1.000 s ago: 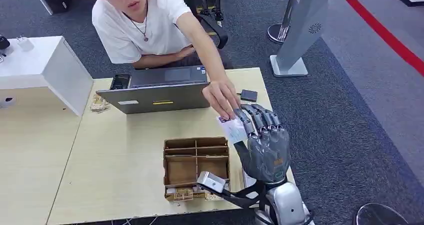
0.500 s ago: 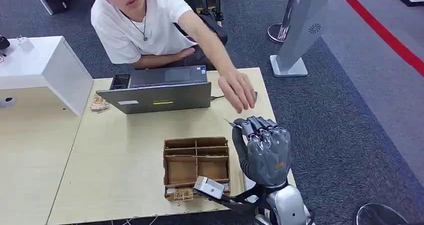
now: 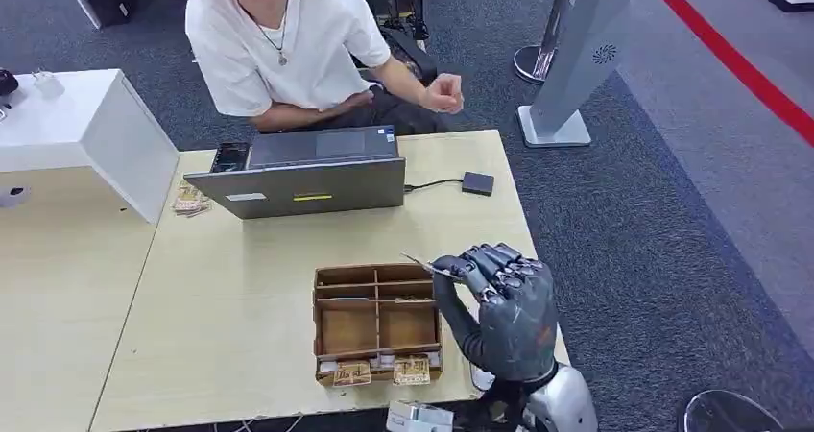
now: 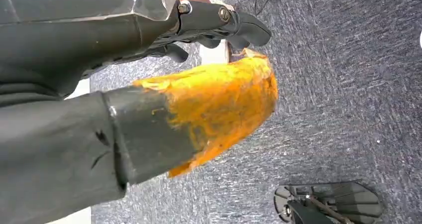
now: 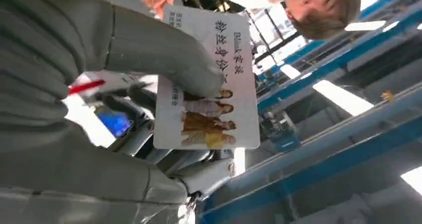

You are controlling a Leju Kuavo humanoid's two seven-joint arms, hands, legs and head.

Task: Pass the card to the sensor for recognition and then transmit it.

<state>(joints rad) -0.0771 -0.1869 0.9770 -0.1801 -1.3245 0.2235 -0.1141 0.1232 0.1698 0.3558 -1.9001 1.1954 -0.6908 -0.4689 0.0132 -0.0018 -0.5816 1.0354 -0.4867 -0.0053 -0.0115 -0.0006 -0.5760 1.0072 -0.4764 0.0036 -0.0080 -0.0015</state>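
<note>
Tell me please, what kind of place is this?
Probably an indoor demonstration or exhibition hall: grey carpet with a red line, a standing display panel, and a wooden table carrying a laptop and a sorting box.

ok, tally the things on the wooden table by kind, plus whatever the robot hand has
Laptop: 1
Small black box on a cable: 1
Cardboard divider tray: 1
Phone: 1
Card, held by the right robot hand: 1
Card sensor: 1
Small tan stacks: 3
Total: 9
</note>
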